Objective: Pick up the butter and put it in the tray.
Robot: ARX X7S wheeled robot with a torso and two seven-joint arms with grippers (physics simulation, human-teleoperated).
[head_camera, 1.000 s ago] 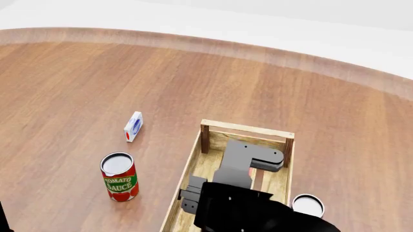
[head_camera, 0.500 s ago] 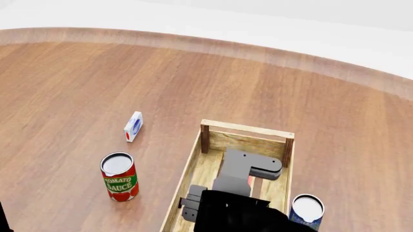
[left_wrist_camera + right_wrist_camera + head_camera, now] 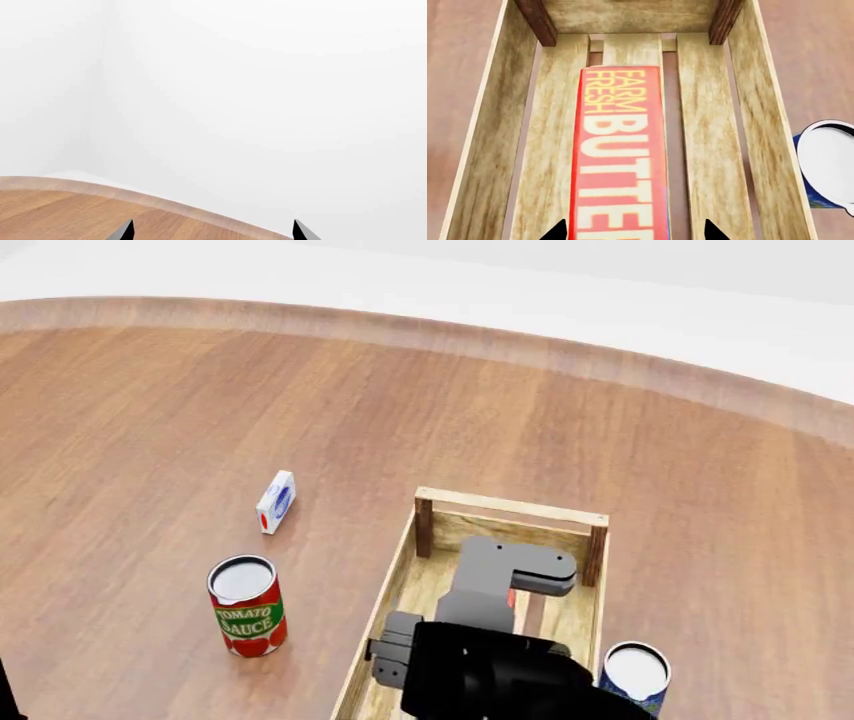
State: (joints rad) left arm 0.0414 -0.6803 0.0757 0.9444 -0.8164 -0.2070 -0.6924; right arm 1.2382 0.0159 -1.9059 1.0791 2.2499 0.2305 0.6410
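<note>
Fingertips of the right gripper showed as two dark points at the edge of the right wrist view, spread wider than the butter and straddling it with a gap on either side; no contact was visible, so the jaws read as open and holding nothing. Butter lay flat on the slatted floor inside the tray, lettering up, long axis along the tray's length and running straight out from between the fingers toward the far end rail. Its far end stopped short of that rail, and it sat roughly central between the side walls. Judged placed; what remained looked like a straight lift clear of the walls. Box was a red-orange rectangular carton, smooth, sharp-edged, with white and yellow print. Tray was light, grained wood with gaps between slats and darker square corner posts. In the head view the right arm covered most of the tray. A blue can with a white top stood just outside the tray's side wall. Tomato sauce can and a small white-and-blue carton stood well apart on the wooden table. Left gripper showed two well-separated tips, empty, over the table edge, far from the work.
</note>
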